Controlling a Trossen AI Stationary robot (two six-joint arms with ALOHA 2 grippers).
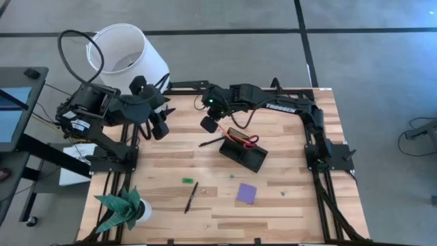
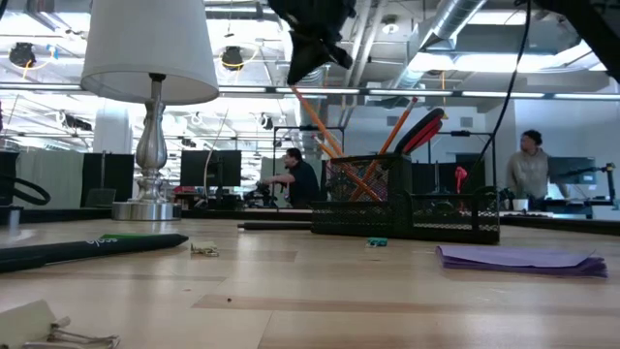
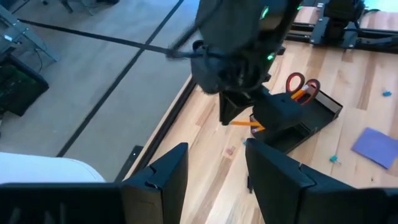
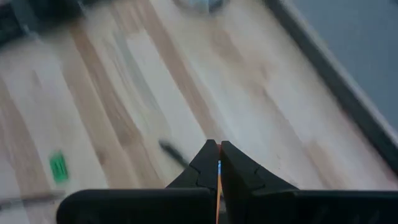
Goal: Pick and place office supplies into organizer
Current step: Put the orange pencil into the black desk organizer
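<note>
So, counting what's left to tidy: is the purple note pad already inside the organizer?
No, the purple note pad lies flat on the table, apart from the organizer.

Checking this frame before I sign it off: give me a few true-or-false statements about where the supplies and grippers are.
1. The red-handled scissors stand in the organizer. True.
2. The purple note pad is in the organizer. False: it lies on the table, nearer the front edge than the organizer.
3. The right gripper is shut on an orange pencil. True: a thin orange strip shows between its closed fingers.
4. The left gripper holds a black pen. False: its fingers are apart with nothing between them, and the pen lies on the table.
5. The green piece lies on the note pad. False: it lies on bare wood near the pen.
</note>
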